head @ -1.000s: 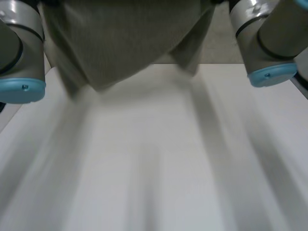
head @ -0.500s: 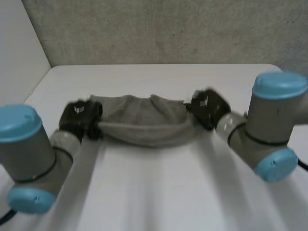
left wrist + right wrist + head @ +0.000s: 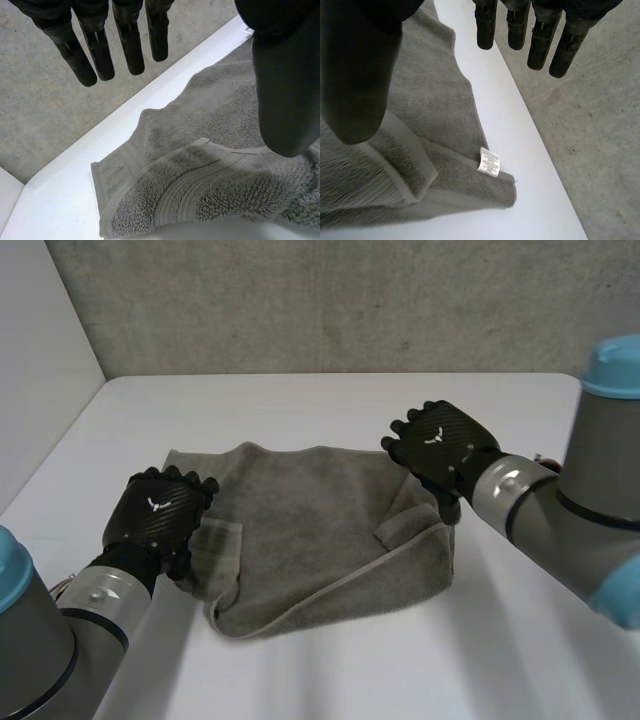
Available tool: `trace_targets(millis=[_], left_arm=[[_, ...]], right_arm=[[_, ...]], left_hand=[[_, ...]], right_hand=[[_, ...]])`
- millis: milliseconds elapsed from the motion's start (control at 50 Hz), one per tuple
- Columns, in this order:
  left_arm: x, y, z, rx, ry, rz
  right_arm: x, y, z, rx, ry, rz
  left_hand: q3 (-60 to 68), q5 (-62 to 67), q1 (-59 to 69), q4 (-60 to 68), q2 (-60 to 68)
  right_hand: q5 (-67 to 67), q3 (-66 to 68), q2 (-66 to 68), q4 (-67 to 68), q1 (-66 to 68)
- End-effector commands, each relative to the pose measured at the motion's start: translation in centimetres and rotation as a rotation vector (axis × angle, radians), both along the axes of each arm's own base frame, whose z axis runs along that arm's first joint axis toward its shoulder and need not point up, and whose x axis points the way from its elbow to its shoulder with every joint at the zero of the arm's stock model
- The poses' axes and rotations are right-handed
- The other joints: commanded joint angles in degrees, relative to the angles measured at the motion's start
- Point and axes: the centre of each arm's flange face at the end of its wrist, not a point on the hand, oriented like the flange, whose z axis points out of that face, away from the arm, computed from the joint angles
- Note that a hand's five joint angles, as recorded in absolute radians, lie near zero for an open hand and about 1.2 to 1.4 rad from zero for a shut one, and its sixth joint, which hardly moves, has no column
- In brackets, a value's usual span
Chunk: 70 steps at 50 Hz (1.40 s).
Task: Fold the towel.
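The grey towel [image 3: 310,530] lies loosely doubled on the white table [image 3: 330,400], with a turned-over flap at each side edge. My left hand [image 3: 160,515] hovers at the towel's left edge. In the left wrist view its fingers [image 3: 130,45] are straight and its thumb stands apart above the towel [image 3: 210,175], so this hand is open and holds nothing. My right hand [image 3: 440,445] is over the towel's far right corner. The right wrist view has its fingers [image 3: 540,40] straight and spread, so it is open too, above the towel [image 3: 430,115] and a small white label [image 3: 489,162].
A grey wall [image 3: 330,300] stands behind the table's far edge, and a white panel [image 3: 40,360] rises at the left. Bare tabletop surrounds the towel, widest in front of it [image 3: 350,670].
The towel was held up, then stretched between both shut hands over the table. Now it lies on the table, and both hands have opened and let it go.
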Motion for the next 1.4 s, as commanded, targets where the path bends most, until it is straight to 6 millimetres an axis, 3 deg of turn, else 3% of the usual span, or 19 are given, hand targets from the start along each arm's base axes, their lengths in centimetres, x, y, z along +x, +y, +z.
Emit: trace_targets(millis=[20,60,220,300,340,440,560,600,660,920,1060,1220,1320,1400], left_arm=[[0.2,0.2,0.0,0.001,-0.001,0.003],[0.3,0.2,0.0,-0.001,0.000,0.005],[0.5,0.3,-0.6,0.019,-0.005,0.005],[-0.2,0.2,-0.9,0.030,0.001,-0.063],[-0.5,0.1,-1.2,0.037,-0.005,-0.094],[-1.4,-0.7,-1.3,0.020,-0.056,-0.165],[-1.6,-1.6,-0.6,-0.053,-0.130,-0.215],[-1.7,-1.7,-0.4,-0.066,-0.145,-0.237],[-1.6,-2.0,-0.3,-0.057,-0.181,-0.290],[0.6,-3.0,-3.3,0.136,-0.452,-0.492],[0.9,-2.9,-3.9,0.135,-0.523,-0.530],[0.8,-2.8,-3.9,0.138,-0.529,-0.536],[0.9,-2.4,-3.9,0.143,-0.528,-0.539],[0.9,-2.2,-3.9,0.147,-0.527,-0.540]], right_arm=[[1.8,-2.5,-2.8,0.065,0.039,0.023],[2.2,-3.3,-4.4,0.119,0.066,0.030],[2.9,-4.1,-7.3,0.142,0.160,0.072],[2.8,-4.3,-7.5,0.114,0.202,0.080],[2.7,-4.6,-7.5,0.102,0.211,0.068],[2.2,-4.5,-8.3,0.132,0.228,0.034],[0.9,-3.8,-8.1,0.197,0.191,-0.021],[-0.5,-3.1,-7.0,0.210,0.171,-0.035],[-2.1,-2.6,-7.0,0.227,0.145,-0.027],[-4.7,-0.2,-6.3,0.221,0.092,-0.023],[-5.2,0.1,-7.2,0.232,0.056,-0.006],[-5.3,0.4,-8.4,0.206,0.046,-0.006],[-5.2,0.3,-8.5,0.207,0.023,-0.012],[-5.2,0.2,-8.3,0.224,-0.001,-0.022]], left_hand=[[-5.9,-15.1,-6.7,-6.7,-7.9],[-6.8,-15.9,-7.6,-7.6,-8.7],[-7.8,-16.9,-8.6,-8.6,-9.7],[-8.0,-17.1,-8.7,-8.7,-9.9],[-7.5,-16.6,-8.2,-8.2,-9.4],[-6.8,-15.9,-7.6,-7.6,-8.7],[-6.6,-15.8,-7.4,-7.4,-8.6],[-6.6,-15.8,-7.4,-7.4,-8.6],[-6.6,-15.8,-7.4,-7.4,-8.6],[-6.1,-15.3,-6.9,-6.9,-8.1],[-5.4,-14.6,-6.2,-6.2,-7.4],[3.8,-5.3,3.0,3.0,1.9],[25.1,16.0,24.4,24.3,23.2],[26.7,17.5,25.9,25.9,24.7]], right_hand=[[-3.3,-3.9,-3.9,-4.4,-3.0],[-3.3,-3.9,-3.9,-4.4,-3.0],[1.3,0.7,0.7,0.2,1.6],[8.2,7.6,7.6,7.1,8.5],[18.8,18.2,18.2,17.6,19.0],[19.1,18.6,18.6,18.0,19.4],[15.1,14.5,14.5,14.0,15.4],[10.2,9.7,9.7,9.1,10.5],[9.9,9.3,9.3,8.8,10.2],[11.2,10.7,10.7,10.1,11.5],[11.9,11.3,11.3,10.8,12.2],[12.4,11.8,11.9,11.3,12.7],[12.4,11.8,11.9,11.3,12.7],[13.9,13.3,13.4,12.8,14.2]])
